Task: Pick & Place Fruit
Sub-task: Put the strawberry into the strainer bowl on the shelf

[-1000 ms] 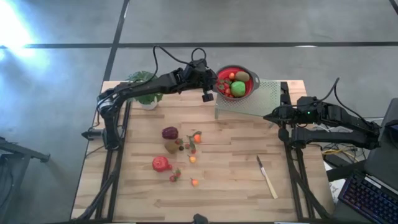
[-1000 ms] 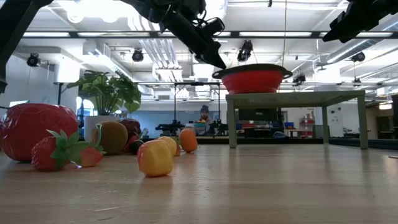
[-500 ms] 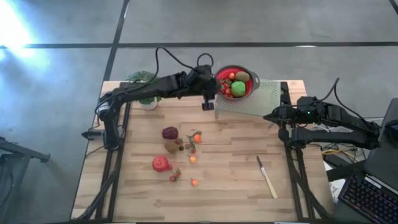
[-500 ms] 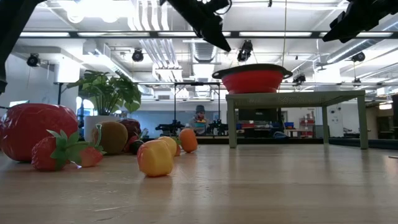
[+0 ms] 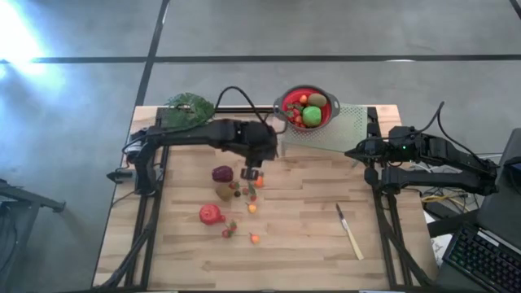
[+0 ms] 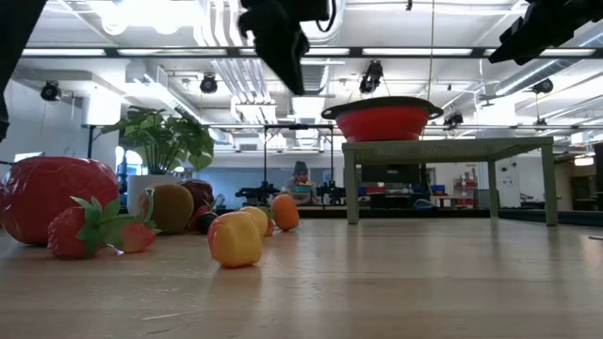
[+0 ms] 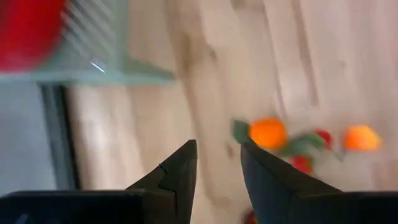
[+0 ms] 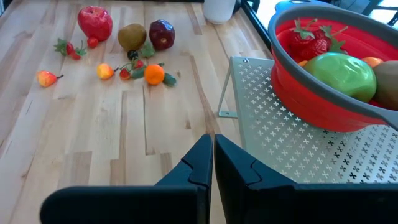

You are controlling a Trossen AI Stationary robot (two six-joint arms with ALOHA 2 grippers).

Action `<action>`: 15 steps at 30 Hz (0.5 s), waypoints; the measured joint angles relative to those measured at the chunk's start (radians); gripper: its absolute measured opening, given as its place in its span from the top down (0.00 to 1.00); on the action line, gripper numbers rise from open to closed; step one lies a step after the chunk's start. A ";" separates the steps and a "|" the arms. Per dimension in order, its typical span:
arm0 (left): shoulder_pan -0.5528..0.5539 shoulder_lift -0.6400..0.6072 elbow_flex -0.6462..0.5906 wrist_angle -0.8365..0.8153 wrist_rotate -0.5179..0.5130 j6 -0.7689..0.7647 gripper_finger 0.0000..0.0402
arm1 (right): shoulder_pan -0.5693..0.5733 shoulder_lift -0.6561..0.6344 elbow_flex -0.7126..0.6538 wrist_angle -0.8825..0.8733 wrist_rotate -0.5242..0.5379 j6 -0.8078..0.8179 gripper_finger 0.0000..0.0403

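Seen from above, left to right: potted plant at the table's far left corner; left gripper hanging empty over the loose fruit in the middle of the table, fingers parted by a narrow gap with nothing between them, an orange piece lying just ahead of the fingertips in the left wrist view; red bowl on a perforated metal stand at the far edge, already holding a green piece, a brown one and several small red ones; knife lying apart toward the near right; right gripper parked at the table's right edge beside the stand, fingers pressed together, idle. Step in hand, as judged: approach to the next piece, most likely the orange one. Advisable: wider opening before descent, since the present gap looks narrower than the piece; vertical descent centred on it, fingers clear of the small red neighbours touching its leaves; closure only once both fingertips flank its widest part, as round toy fruit rolls readily on bare wood.
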 joint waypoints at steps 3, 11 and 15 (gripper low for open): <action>-0.026 0.000 -0.016 -0.065 0.041 -0.042 0.67 | 0.000 0.000 0.000 0.000 0.000 0.000 0.97; -0.067 0.000 -0.120 -0.067 0.094 -0.115 0.67 | 0.000 0.000 0.000 0.000 0.000 0.000 0.97; -0.066 0.000 -0.196 -0.065 0.103 -0.151 0.67 | 0.000 0.000 0.000 0.000 0.000 0.000 0.97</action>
